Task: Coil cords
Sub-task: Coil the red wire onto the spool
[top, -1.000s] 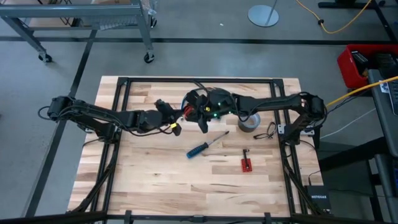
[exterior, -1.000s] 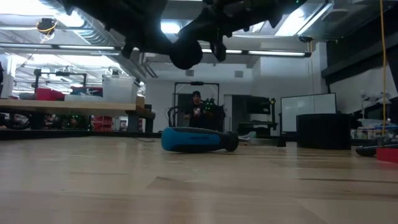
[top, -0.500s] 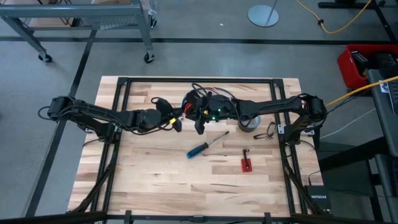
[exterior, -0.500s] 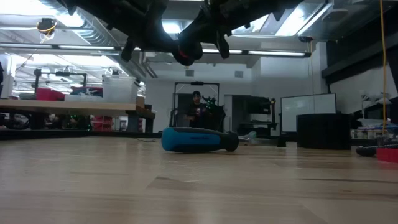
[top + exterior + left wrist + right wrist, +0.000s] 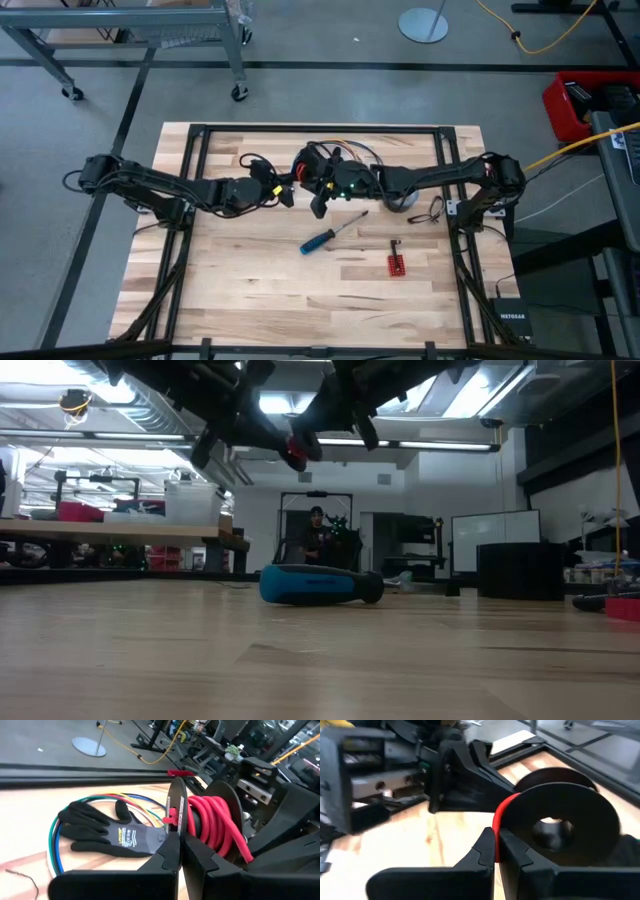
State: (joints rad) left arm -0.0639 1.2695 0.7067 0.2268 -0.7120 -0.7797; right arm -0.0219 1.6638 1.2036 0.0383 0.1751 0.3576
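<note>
On your desk (image 5: 240,290) both arms reach in to meet near the middle of the far side, holding a black spool (image 5: 560,820) wound with red cord (image 5: 220,822) up in the air between them. Your left claw (image 5: 181,851) is pinched together on one disc of the spool and your right claw (image 5: 496,851) on the red cord. Below lie a black glove (image 5: 107,836), coloured wire loops (image 5: 107,800) and a blue screwdriver (image 5: 320,239).
</note>
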